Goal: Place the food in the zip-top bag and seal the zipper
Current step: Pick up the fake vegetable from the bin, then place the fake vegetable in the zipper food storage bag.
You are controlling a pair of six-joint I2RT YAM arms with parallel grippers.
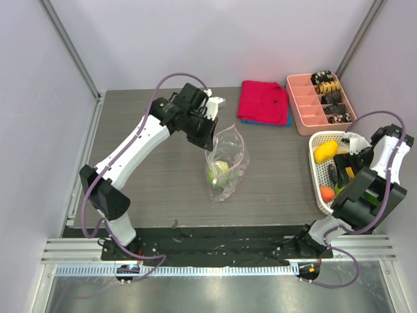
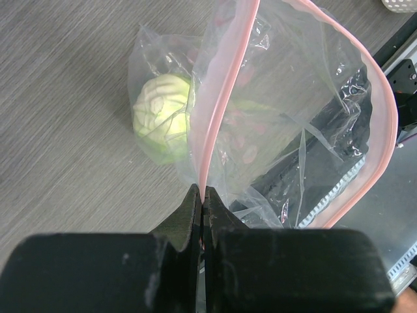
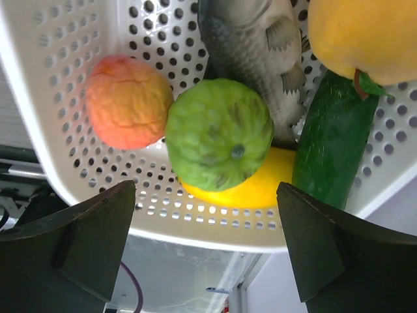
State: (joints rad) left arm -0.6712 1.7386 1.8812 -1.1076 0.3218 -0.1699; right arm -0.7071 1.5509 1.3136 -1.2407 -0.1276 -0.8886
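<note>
My left gripper is shut on the pink zipper strip of the clear zip-top bag and holds its mouth up and open mid-table. A pale green round toy lies inside the bag. My right gripper is open above the white perforated basket, just over a green round fruit. Beside it lie an orange fruit, a yellow lemon-like piece, a dark green cucumber, a yellow-orange fruit and a grey fish toy.
A folded red cloth lies at the back of the table. A pink divided tray with small dark items stands at the back right. The basket sits at the right table edge, close to the right wall.
</note>
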